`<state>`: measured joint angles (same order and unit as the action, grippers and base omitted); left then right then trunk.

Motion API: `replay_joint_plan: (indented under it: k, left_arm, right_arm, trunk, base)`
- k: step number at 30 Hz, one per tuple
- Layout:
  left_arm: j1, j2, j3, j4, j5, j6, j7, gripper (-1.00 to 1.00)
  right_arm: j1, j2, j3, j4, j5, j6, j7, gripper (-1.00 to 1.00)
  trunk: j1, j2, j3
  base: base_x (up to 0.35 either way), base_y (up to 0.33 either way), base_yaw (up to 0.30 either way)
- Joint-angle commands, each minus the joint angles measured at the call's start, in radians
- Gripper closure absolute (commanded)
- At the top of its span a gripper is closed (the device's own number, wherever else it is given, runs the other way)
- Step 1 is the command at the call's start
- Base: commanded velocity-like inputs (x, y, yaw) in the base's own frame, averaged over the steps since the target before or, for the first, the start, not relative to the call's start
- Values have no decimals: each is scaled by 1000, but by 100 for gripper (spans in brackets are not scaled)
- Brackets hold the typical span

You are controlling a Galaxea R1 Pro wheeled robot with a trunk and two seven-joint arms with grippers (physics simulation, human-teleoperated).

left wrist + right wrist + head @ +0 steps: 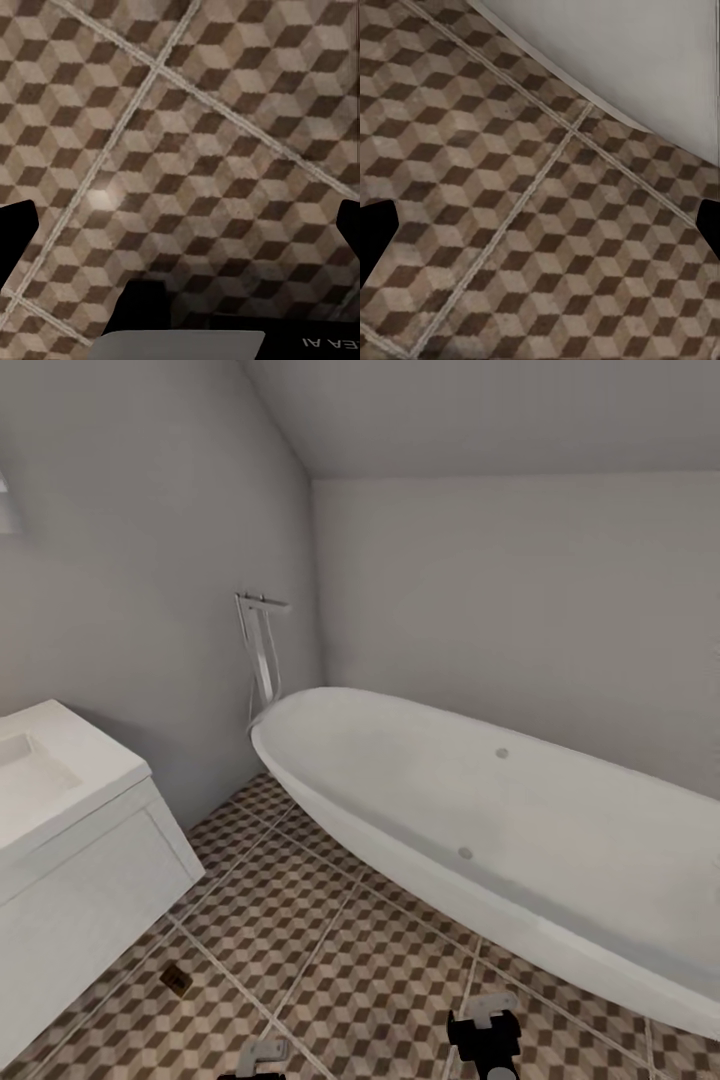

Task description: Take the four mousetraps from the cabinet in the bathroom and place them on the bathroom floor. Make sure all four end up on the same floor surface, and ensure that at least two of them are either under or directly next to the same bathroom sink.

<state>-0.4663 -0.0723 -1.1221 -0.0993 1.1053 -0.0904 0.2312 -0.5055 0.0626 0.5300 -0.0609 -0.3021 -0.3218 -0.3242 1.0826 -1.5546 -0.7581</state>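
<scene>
Grippers first: left gripper (pixel 180 225) spread wide w/ nothing between the dark tips, looking down at bathroom floor (pixel 195 135); right gripper (pixel 540 232) likewise spread & empty, over tile near the bathtub (pixel 645 52) edge. Head view: both arms low at frame bottom. One mousetrap (pixel 176 980) lies flat on the floor, just beside the white vanity front under the sink (pixel 40 780), well apart from either gripper. Other traps & cabinet not seen. Handling, my guess: tiny, light, stiff wood, thin & flush to tile, so awkward to pinch; take it across the short edges, fingers nearly scraping floor, gentle squeeze
</scene>
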Motion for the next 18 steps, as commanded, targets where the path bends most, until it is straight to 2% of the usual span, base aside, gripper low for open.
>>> replay_joint_plan:
  k: [1, 18]
  left_arm:
    - [0, 0, -9, -1, 8, -3, 5, -100]
    - [-1, 0, -9, -1, 8, -3, 5, -100]
  right_arm:
    - [-1, 0, 8, 1, -9, -3, -3, -100]
    - [0, -2, 8, 1, -8, -5, -3, -100]
  trunk:
    - [0, 0, 1]
    - [0, 0, 27]
  base:
    - [0, 0, -140]
    - [0, 0, -148]
